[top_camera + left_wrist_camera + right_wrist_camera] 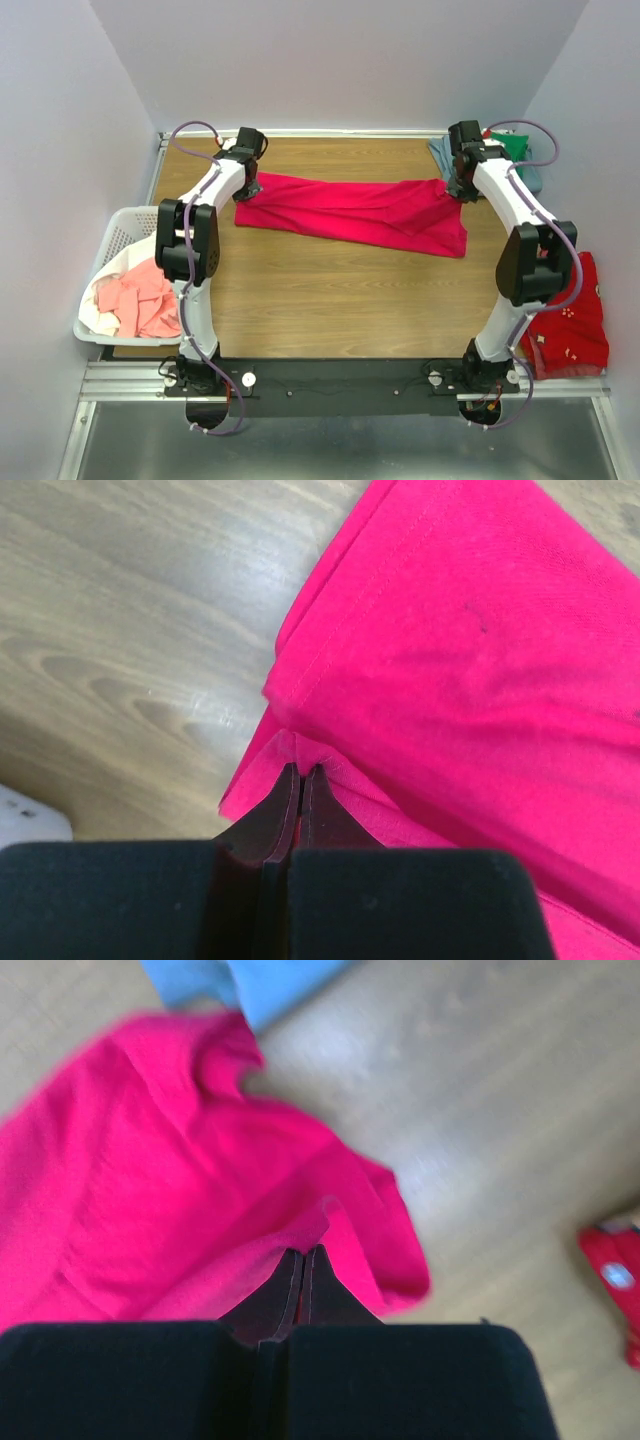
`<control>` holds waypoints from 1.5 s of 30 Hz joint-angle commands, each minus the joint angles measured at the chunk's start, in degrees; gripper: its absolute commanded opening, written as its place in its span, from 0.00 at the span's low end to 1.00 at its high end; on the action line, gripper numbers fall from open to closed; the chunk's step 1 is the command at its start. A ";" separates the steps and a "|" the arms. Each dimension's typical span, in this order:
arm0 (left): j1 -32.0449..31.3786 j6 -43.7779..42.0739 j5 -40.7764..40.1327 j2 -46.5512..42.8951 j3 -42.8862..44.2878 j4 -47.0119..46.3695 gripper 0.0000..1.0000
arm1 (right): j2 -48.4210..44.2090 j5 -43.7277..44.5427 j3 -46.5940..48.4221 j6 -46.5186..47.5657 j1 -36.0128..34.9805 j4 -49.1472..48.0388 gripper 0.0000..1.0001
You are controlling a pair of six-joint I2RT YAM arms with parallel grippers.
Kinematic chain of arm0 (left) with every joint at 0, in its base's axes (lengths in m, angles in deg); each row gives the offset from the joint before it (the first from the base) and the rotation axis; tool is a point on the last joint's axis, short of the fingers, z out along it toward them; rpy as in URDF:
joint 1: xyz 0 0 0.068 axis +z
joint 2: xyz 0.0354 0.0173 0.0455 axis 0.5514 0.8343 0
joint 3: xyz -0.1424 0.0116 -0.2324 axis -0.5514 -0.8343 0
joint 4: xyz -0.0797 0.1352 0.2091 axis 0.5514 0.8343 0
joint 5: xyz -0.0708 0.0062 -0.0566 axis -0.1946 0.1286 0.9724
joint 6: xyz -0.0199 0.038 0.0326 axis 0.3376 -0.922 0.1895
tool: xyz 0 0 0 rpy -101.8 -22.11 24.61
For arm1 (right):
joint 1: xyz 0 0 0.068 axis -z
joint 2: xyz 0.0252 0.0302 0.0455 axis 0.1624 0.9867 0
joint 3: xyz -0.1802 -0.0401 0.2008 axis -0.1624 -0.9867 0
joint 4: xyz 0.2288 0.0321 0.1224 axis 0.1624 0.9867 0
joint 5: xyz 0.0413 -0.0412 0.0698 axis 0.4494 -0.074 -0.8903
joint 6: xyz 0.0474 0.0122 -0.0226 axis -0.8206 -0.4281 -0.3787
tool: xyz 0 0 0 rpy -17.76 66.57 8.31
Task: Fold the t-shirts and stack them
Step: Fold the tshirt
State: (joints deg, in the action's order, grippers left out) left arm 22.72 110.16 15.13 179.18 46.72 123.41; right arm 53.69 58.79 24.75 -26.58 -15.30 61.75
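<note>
The crimson-pink t-shirt [350, 212] lies across the far half of the bench [330, 300], doubled lengthwise into a long, slightly creased band that slants from the far-left side toward the right edge. Its right end is wider and hangs a little nearer than the rest.

The left gripper [246, 188] sits at the band's left end. In the left wrist view its fingers are pressed together on a small raised pinch at the stitched hem. The right gripper [461, 190] is at the opposite end, its fingers likewise clamped on a gathered fold of the same cloth, which puckers around the tips.

A grey-blue t-shirt [441, 152] and a green t-shirt [515, 147] lie bunched in the far-right corner, just behind the right gripper. A red cloth [570, 320] with small pale spots lies along the right edge. Off the left edge stands a white basket [122, 225] holding a crumpled salmon-pink t-shirt [140, 300] on a white t-shirt [120, 265].
</note>
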 commanded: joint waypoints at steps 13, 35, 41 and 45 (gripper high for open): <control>3.27 -5.03 0.15 9.68 11.43 -1.39 0.25 | 22.01 -7.46 21.34 4.59 3.58 -6.60 0.52; 2.66 -9.16 3.83 1.43 3.98 -8.34 0.38 | 9.90 -22.92 9.52 7.58 0.78 -8.53 0.57; 2.22 -9.34 6.21 -1.74 -0.51 -9.49 0.38 | 6.39 -29.07 1.60 4.16 -2.22 -11.51 0.56; 1.95 -9.60 7.00 -2.18 -1.22 -9.49 0.36 | 6.55 -31.36 -3.67 2.40 -3.80 -13.01 0.55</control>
State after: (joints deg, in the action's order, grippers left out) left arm 25.19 101.38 19.85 180.02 46.13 115.48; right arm 60.73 32.96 26.08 -21.55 -17.88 51.50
